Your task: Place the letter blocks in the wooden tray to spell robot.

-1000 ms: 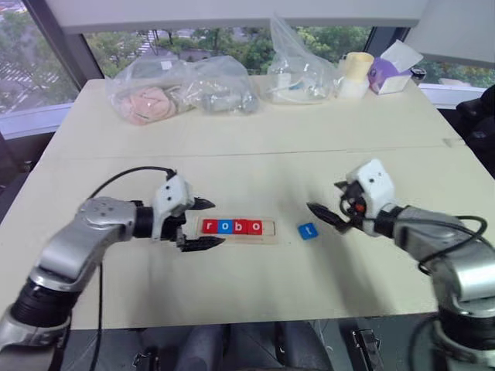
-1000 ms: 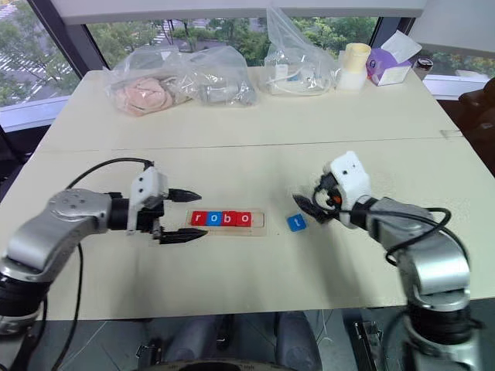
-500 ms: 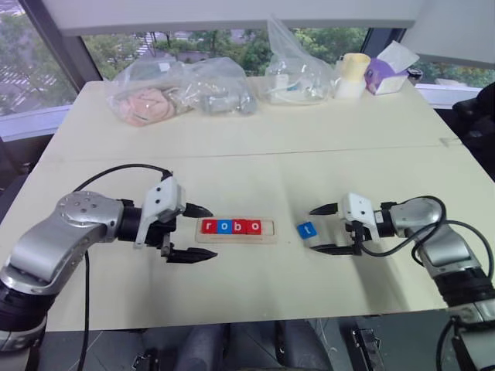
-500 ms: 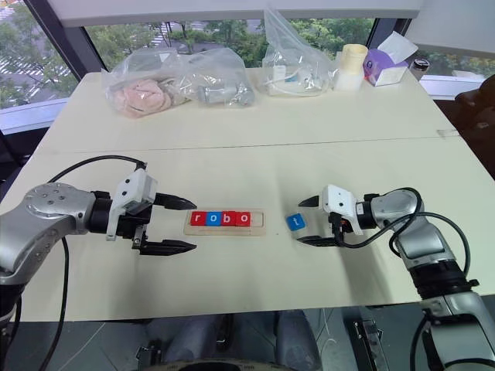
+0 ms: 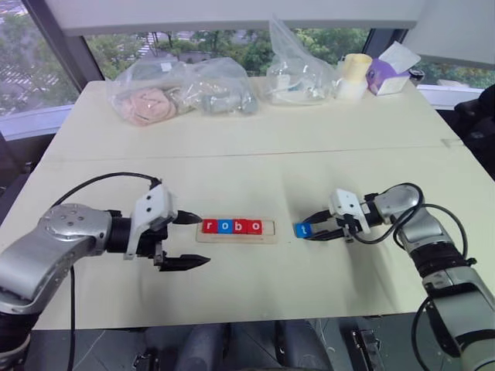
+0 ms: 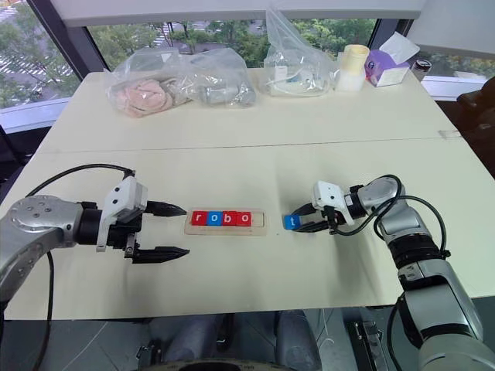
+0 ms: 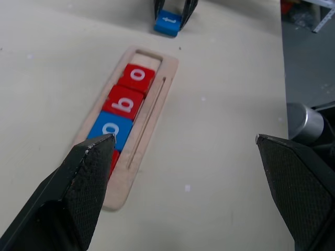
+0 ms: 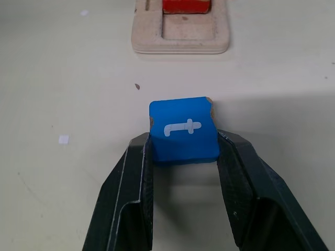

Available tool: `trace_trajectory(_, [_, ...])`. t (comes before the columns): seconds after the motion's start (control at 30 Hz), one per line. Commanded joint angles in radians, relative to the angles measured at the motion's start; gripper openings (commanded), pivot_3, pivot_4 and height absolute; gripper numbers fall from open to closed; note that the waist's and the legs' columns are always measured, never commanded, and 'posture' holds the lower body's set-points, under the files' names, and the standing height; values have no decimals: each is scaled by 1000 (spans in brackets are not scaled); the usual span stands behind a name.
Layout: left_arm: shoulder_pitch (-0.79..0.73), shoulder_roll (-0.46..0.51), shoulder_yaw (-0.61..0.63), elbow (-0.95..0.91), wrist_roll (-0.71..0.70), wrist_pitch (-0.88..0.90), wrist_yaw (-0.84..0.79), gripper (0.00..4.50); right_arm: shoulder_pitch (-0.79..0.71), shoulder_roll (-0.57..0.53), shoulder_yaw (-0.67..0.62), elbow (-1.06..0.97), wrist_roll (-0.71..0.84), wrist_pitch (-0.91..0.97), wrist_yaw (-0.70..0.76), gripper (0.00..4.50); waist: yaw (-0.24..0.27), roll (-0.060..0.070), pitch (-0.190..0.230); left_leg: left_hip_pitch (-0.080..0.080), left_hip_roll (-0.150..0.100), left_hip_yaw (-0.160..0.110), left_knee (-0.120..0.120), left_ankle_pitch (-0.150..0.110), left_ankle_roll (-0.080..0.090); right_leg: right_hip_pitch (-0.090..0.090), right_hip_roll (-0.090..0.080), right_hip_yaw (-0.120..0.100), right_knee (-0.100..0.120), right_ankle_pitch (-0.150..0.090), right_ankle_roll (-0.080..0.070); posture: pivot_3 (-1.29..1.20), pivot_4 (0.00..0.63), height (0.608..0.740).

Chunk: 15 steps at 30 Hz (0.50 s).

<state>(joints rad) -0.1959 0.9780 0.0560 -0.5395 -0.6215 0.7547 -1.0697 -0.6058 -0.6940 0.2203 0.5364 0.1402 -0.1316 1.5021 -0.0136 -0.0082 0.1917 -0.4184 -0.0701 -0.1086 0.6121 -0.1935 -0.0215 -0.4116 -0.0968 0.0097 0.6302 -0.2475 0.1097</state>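
- The left hand, its two black fingers spread wide and grasping nothing, hovers just left of the long pale wooden tray lying on the cream counter.
- The tray's recess holds four small flat square tiles, a red r, a blue o, a red b and a red o; the slot at its right end is bare.
- The small blue square tile with a white t sits on the counter near the tray's right end, apart from it.
- The right hand is clenched on this tile, one finger pressed to each of two opposite edges.
- The tile looks light, stiff and smooth-sided, so it is likely to slip or twist if pinched off-centre; opposite flat edges, near the middle, seem the best hold.
- The right wrist view shows the finger contact and a chipped corner on the tile, which the head views leave unclear.
- The left wrist view shows the empty end slot and a thin groove along the tray; the head views alone give both arms and the bags at the far edge.
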Motion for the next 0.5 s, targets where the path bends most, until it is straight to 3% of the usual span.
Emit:
trace_trajectory(0.03, [0,8,28,-10,3,-21,8,4500,-8,4,-39,-176,46,142,-52,1135,0,0,0,0,0,0,0,0,0,0,0,0,0,0,0,0,150,740])
trace_trajectory(0.27, [-35,-11,-19,27,27,-48,10,4500,30,30,-9,-514,42,459,-221,1135,2,0,0,-1,0,0,-1,0,0,-2,0,1,0,0,0,0,150,740])
trace_trajectory(0.5, [-69,-42,-60,69,52,-76,6,4500,67,27,62,-587,-44,490,-302,1135,3,0,0,-1,-1,0,0,0,0,-2,-1,1,0,0,0,0,150,740])
